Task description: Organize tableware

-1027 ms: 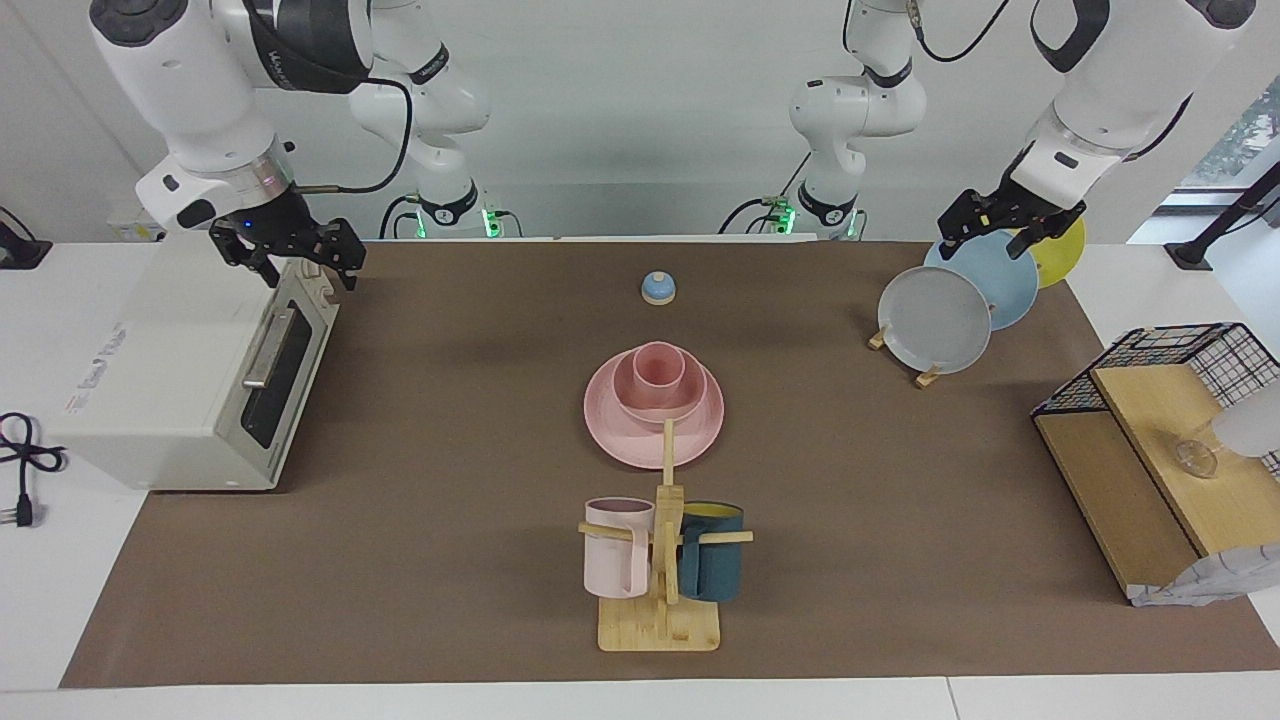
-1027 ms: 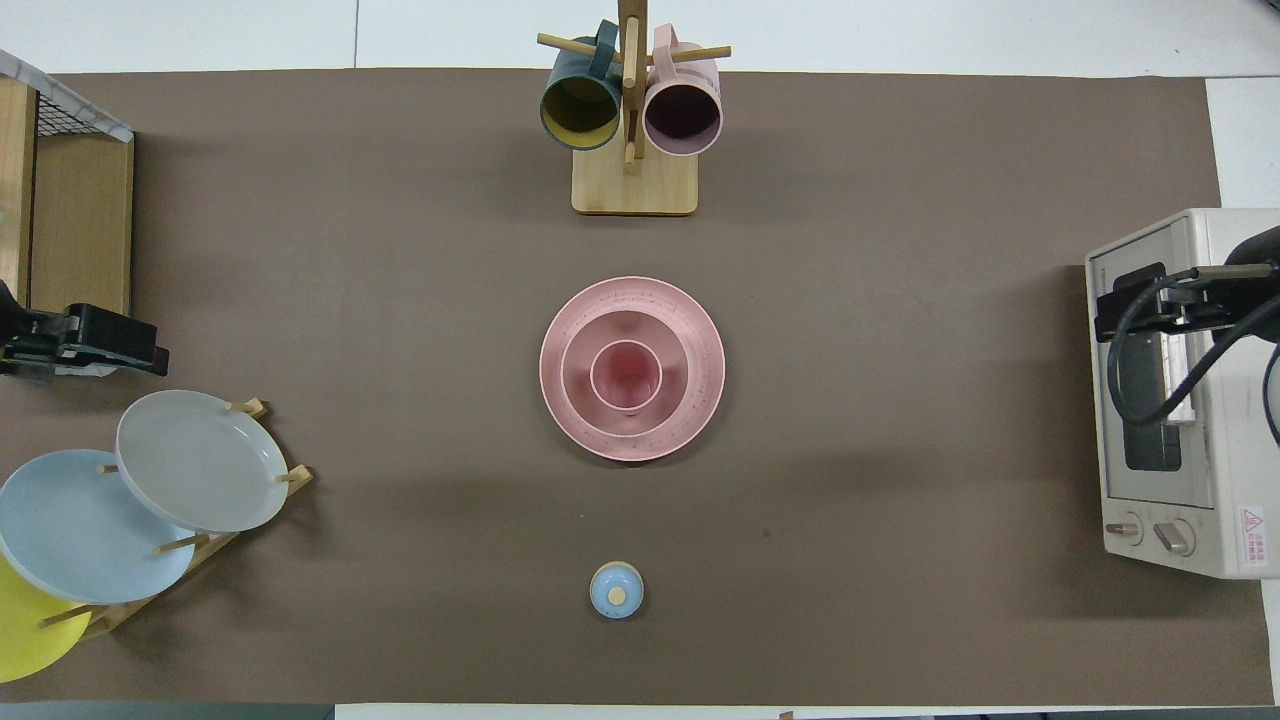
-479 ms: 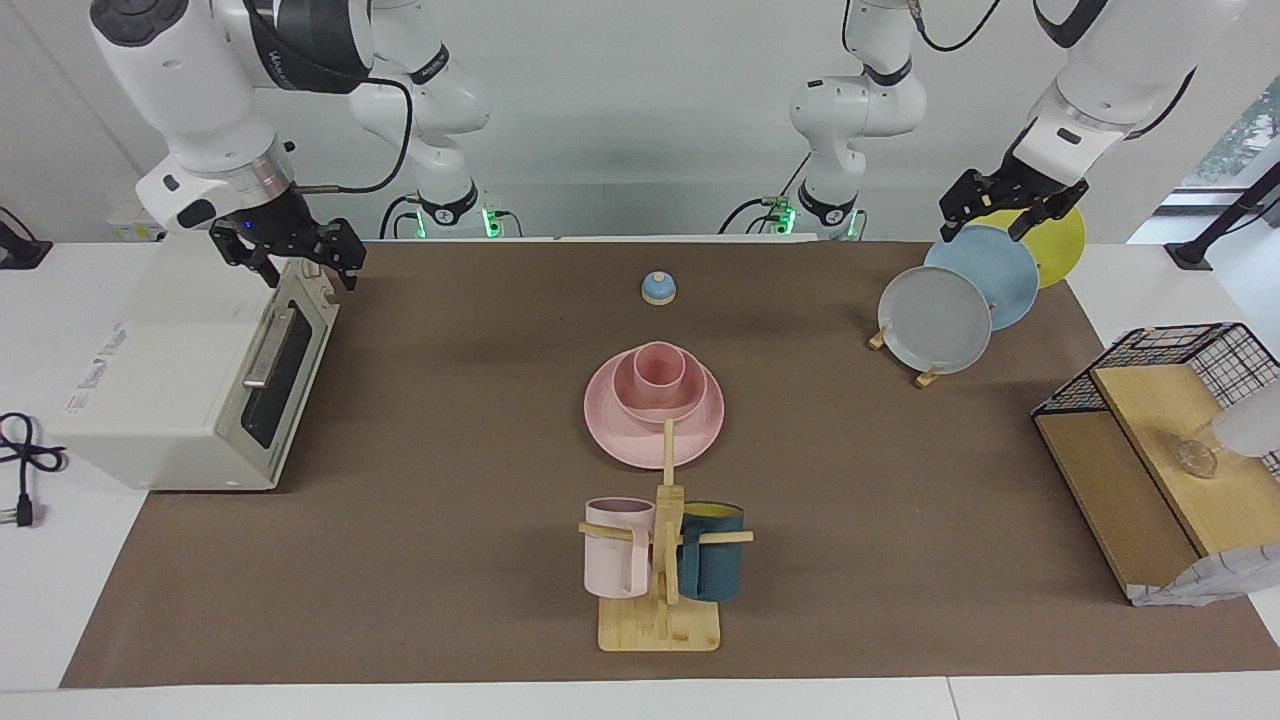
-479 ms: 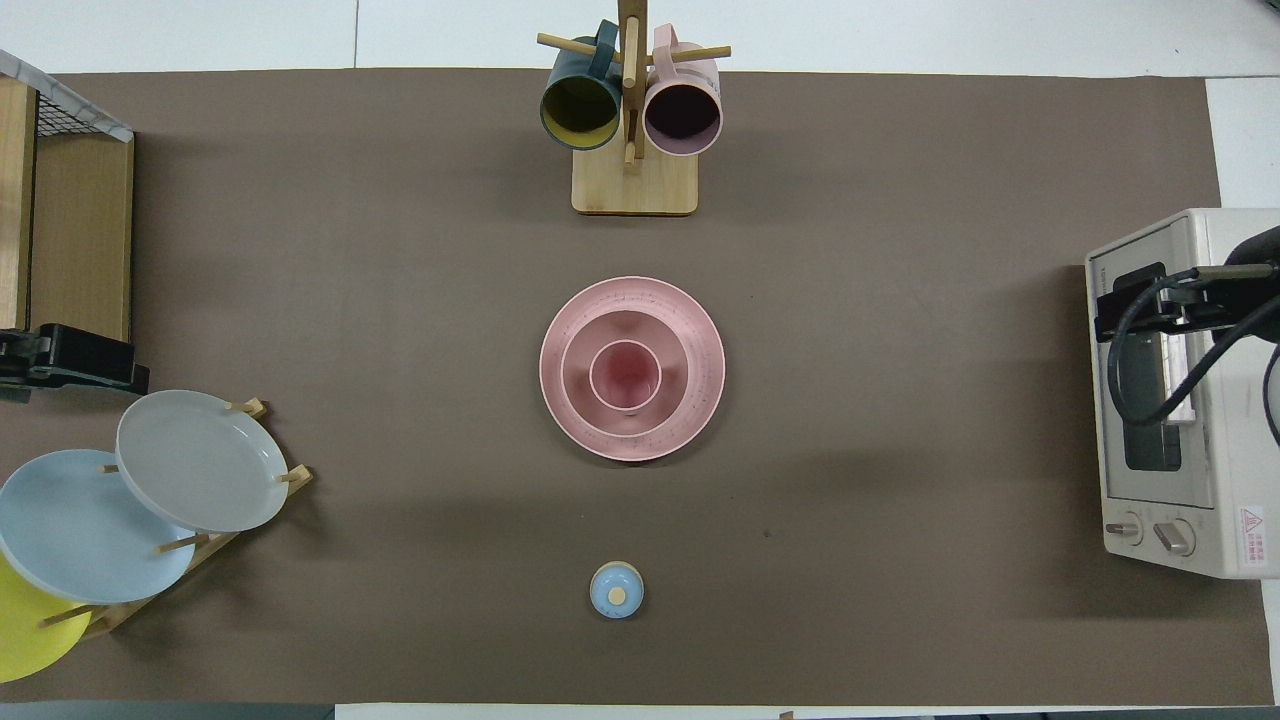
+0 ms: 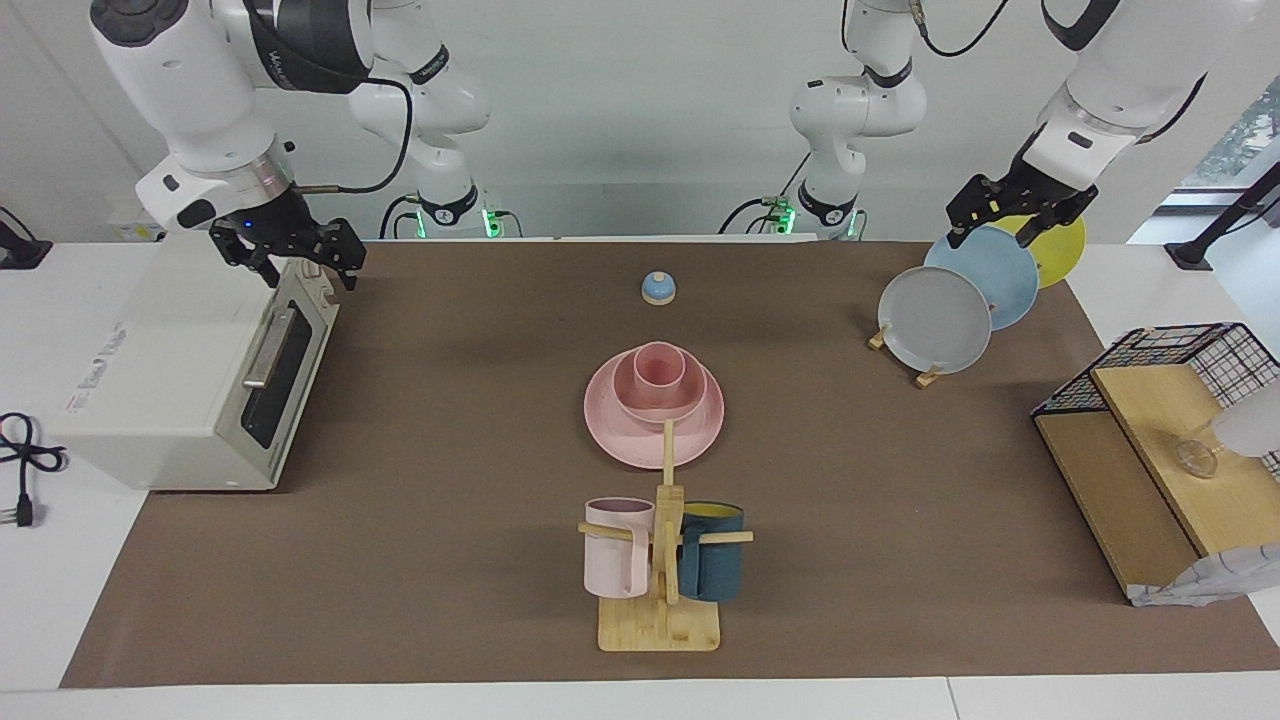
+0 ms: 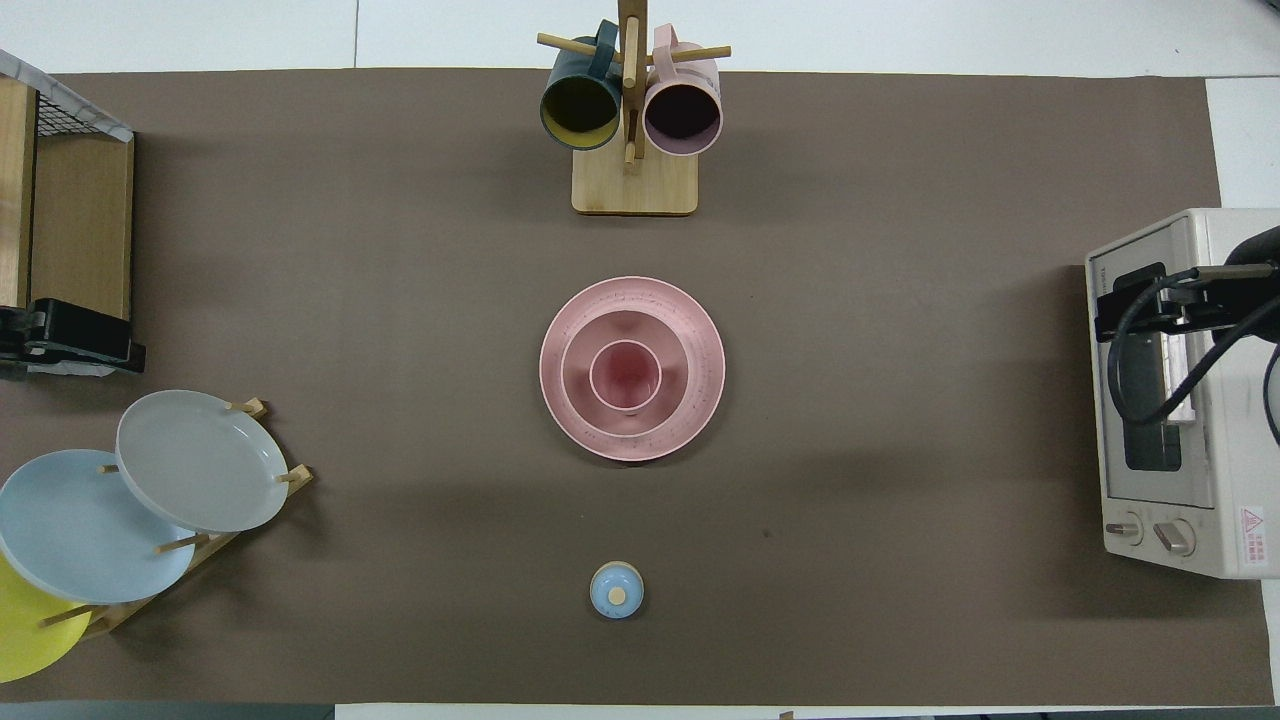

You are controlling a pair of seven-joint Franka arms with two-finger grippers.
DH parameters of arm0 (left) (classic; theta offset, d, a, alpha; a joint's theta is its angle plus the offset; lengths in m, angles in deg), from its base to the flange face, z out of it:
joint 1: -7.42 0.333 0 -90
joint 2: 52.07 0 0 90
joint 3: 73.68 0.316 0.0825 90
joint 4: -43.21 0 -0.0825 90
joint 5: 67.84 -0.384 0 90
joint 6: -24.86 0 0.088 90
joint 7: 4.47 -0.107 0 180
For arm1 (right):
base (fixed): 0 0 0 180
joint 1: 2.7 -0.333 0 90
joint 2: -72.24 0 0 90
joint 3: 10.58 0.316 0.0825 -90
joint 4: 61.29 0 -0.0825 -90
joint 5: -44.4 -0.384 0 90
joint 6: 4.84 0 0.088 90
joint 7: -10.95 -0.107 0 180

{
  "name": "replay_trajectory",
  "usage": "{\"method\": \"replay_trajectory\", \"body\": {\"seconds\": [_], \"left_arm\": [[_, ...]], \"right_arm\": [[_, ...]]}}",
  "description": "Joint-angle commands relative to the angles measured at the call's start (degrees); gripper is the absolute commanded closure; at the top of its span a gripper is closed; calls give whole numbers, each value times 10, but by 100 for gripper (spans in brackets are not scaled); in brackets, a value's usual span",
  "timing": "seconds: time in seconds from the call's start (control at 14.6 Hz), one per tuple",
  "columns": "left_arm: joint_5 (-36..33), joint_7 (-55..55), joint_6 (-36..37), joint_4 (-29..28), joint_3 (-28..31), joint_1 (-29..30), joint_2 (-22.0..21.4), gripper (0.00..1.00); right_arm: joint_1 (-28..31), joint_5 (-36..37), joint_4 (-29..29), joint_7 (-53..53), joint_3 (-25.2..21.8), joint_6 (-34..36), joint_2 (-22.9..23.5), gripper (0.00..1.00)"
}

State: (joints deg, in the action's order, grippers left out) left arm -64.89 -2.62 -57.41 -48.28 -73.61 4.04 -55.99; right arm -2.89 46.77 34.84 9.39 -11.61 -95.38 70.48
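We find the pink cup (image 5: pixel 658 368) nested in the bowl (image 5: pixel 640 399) on the plate (image 5: pixel 612 430) at mid-table. The facing view shows the left gripper (image 5: pixel 1018 210) over the plate rack (image 5: pixel 925 377), the right gripper (image 5: pixel 292 255) over the toaster oven (image 5: pixel 180 380), both with fingers apart. In the overhead view we see only the grippers' edges.

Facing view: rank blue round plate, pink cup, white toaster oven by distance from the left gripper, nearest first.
1. Blue round plate, in the wooden rack directly under the left gripper.
2. Small pink handleless cup, mid-table, nested in the pink bowl.
3. White toaster oven, at the right arm's end of the table.
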Motion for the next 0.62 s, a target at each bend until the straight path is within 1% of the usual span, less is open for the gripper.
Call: {"method": "replay_trajectory", "body": {"seconds": [0.0,0.55], "left_arm": [[-20,-9,18,16,-7,6,4,0],[-26,-10,9,16,-10,9,1,0]], "right_arm": [[11,-13,6,14,5,4,-9,0],[10,-13,6,14,5,4,-9,0]]}}
